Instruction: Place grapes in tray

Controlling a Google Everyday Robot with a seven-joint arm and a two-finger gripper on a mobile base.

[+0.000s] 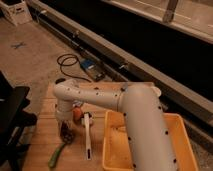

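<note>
The grapes (68, 135), a dark lumpy cluster, lie on the wooden table (42, 130) near its left side. My gripper (65, 126) hangs down at a slant from the white arm (100, 98) and sits right over the grapes, at or touching their top. The yellow tray (186, 134) stands to the right on the table. The arm's thick upper part crosses over it and hides much of its inside.
A round orange-red fruit (77, 115) lies just right of the gripper. A long white utensil (87, 136) lies between the grapes and the tray. A long green vegetable (56, 156) lies in front of the grapes. A black chair (12, 107) stands left of the table.
</note>
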